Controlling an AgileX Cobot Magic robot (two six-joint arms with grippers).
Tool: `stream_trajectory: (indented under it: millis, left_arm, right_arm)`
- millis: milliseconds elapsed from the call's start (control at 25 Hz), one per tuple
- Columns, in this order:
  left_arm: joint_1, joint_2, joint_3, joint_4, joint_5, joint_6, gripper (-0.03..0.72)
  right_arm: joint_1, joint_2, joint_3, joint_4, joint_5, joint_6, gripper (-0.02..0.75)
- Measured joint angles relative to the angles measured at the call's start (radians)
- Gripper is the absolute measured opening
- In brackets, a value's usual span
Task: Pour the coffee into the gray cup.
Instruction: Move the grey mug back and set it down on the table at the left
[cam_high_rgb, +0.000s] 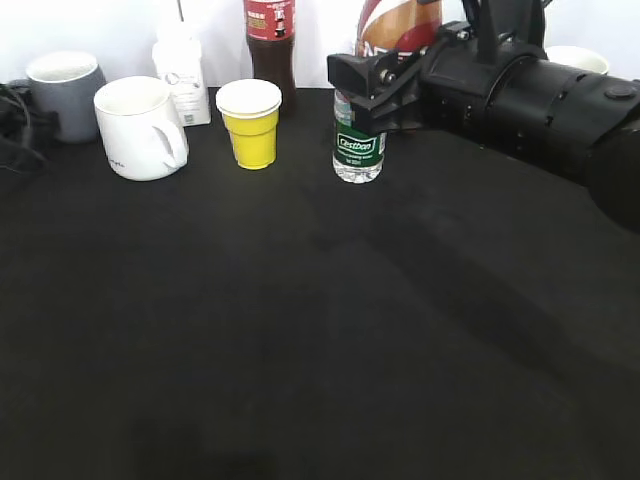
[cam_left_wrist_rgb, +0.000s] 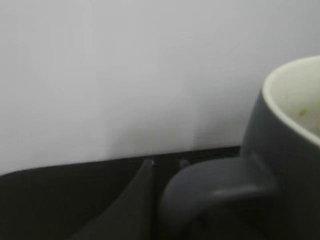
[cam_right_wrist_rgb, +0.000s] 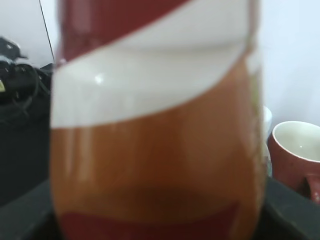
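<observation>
The coffee bottle, with its red, orange and white label, is held up off the table in my right gripper. It fills the right wrist view, very close and blurred, and hides the jaws. The gray cup stands at the far back left. In the left wrist view its handle and cream inside are right in front of the camera. My left gripper shows only as dark parts beside the cup at the left edge. Neither gripper's jaws show clearly.
A white mug, a yellow cup, a white bottle and a tall cola bottle line the back. A green-labelled water bottle stands just under my right gripper. A reddish mug is beside the coffee.
</observation>
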Motion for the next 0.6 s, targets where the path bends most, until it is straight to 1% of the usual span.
stream_trajectory:
  millis: [160, 200, 240, 320, 360, 440, 600]
  left_arm:
    - [-0.006, 0.015, -0.008, -0.007, -0.016, -0.006, 0.067]
    - [-0.007, 0.016, -0.009, -0.007, -0.016, -0.006, 0.078]
    - [-0.008, 0.016, -0.009, -0.009, -0.016, -0.008, 0.123]
    - [-0.008, 0.015, -0.009, -0.009, -0.010, -0.010, 0.244]
    - [-0.008, 0.013, -0.009, -0.010, -0.004, -0.010, 0.284]
    - [-0.008, -0.004, -0.003, -0.017, 0.015, -0.010, 0.309]
    - [-0.008, -0.045, 0.072, -0.024, -0.001, -0.010, 0.312]
  right_arm:
    - [0.000, 0.000, 0.000, 0.000, 0.002, 0.000, 0.528]
    - [0.000, 0.000, 0.000, 0.000, 0.003, 0.000, 0.529]
    - [0.000, 0.000, 0.000, 0.000, 0.004, 0.000, 0.529]
    - [0.000, 0.000, 0.000, 0.000, 0.005, 0.000, 0.529]
    - [0.000, 0.000, 0.000, 0.000, 0.005, 0.000, 0.529]
    - [0.000, 0.000, 0.000, 0.000, 0.005, 0.000, 0.528]
    - [0.000, 0.000, 0.000, 0.000, 0.005, 0.000, 0.528]
